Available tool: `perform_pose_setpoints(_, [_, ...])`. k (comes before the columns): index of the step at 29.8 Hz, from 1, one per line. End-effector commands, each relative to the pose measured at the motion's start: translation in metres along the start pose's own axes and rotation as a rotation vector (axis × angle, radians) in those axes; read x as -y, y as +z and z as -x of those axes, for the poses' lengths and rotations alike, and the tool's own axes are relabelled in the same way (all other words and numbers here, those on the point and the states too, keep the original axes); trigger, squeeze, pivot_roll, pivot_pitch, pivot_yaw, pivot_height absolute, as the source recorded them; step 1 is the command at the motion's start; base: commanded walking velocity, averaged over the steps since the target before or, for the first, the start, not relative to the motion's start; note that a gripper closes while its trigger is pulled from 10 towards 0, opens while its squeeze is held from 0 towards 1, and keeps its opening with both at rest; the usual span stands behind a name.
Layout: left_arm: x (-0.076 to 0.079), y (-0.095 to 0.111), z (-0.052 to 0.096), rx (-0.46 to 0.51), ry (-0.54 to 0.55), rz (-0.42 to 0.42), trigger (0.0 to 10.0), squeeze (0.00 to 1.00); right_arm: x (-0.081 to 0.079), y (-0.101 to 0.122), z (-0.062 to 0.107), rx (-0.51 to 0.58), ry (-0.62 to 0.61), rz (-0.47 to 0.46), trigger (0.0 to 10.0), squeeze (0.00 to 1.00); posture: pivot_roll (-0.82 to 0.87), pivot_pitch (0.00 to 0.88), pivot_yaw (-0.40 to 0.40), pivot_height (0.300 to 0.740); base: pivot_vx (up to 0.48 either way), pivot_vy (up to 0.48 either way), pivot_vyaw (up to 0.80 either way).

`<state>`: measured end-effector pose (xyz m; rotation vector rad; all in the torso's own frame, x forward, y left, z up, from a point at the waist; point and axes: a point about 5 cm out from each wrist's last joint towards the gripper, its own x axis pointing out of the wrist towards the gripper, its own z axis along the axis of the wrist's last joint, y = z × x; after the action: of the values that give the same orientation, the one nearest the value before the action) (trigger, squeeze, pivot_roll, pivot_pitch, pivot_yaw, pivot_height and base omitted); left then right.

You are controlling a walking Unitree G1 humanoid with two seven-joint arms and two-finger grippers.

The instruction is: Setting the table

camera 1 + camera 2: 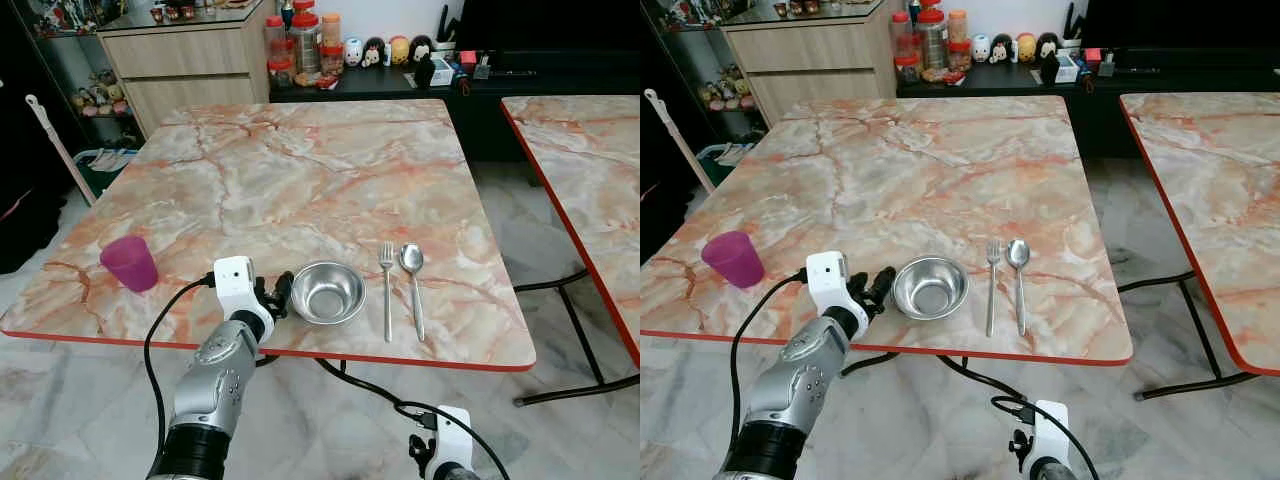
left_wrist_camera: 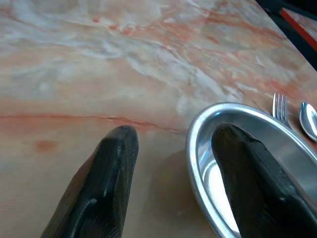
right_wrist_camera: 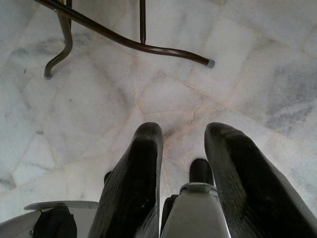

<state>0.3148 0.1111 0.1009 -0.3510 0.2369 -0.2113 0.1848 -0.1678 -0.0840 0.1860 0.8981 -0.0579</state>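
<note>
The left gripper [image 1: 281, 294] is at the near edge of the table [image 1: 300, 170], its fingers spread wide and just short of the rim of the steel bowl [image 1: 328, 292] at the bowl's 9 o'clock side: the wrist view has one finger [image 2: 252, 178] in front of the bowl and the other [image 2: 106, 183] in front of the marble, with clear gaps to the rim, so it grips nothing.

The step in hand looks like either pinching the rim or letting the bowl go; I cannot tell which. If pinching, close squarely on the rim and lift level, since thin steel slips and tips. If letting go, back straight out towards 9 o'clock without nudging the bowl.

At the bowl's 3 o'clock lie a fork [image 1: 387, 290] and, beyond it, a spoon [image 1: 413, 285]. A purple cup [image 1: 129, 263] stands well off at 9 o'clock.

The right gripper [image 3: 183, 148] hangs idle over the floor, fingers apart and holding nothing.
</note>
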Motion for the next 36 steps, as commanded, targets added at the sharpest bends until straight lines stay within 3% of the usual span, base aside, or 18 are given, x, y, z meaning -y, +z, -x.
perform_pose_setpoints(1, [0.005, 0.008, -0.001, 0.007, -0.028, -0.021, 10.0, 0.35, -0.003, -0.002, 0.0, -0.003, 0.006, -0.011, 10.0, 0.0, -0.1, 0.0, 0.077, 0.74, 0.0, 0.0, 0.0])
perform_pose_setpoints(2, [0.006, 0.008, -0.001, 0.009, -0.031, -0.017, 10.0, 0.97, -0.003, -0.002, 0.0, -0.003, 0.006, -0.011, 10.0, 0.0, -0.1, 0.0, 0.077, 0.74, 0.0, 0.0, 0.0])
perform_pose_setpoints(9, [0.007, 0.008, -0.001, 0.0, -0.039, -0.028, 10.0, 1.0, -0.003, -0.002, 0.0, -0.004, 0.007, -0.013, 10.0, 0.0, -0.1, 0.0, 0.077, 0.74, 0.0, 0.0, 0.0])
perform_pose_setpoints(10, [0.008, 0.009, -0.001, -0.006, -0.045, -0.032, 10.0, 0.0, -0.003, -0.002, 0.0, -0.004, 0.007, -0.013, 10.0, 0.0, -0.1, 0.0, 0.077, 0.74, 0.0, 0.0, 0.0])
perform_pose_setpoints(18, [0.009, 0.006, -0.004, -0.052, -0.028, -0.065, 10.0, 0.0, -0.005, -0.002, 0.0, -0.005, 0.011, -0.014, 10.0, 0.0, -0.11, 0.0, 0.085, 0.74, 0.0, 0.0, 0.0])
perform_pose_setpoints(26, [0.005, 0.001, -0.005, -0.076, 0.023, -0.041, 10.0, 0.0, -0.004, -0.003, 0.0, -0.004, 0.007, -0.02, 10.0, 0.0, -0.11, 0.0, 0.087, 0.74, 0.0, 0.0, 0.0])
perform_pose_setpoints(36, [0.015, -0.008, -0.009, -0.163, -0.024, -0.053, 10.0, 0.0, -0.005, -0.002, 0.0, -0.003, 0.009, -0.021, 10.0, 0.0, -0.11, 0.0, 0.089, 0.74, 0.0, 0.0, 0.0])
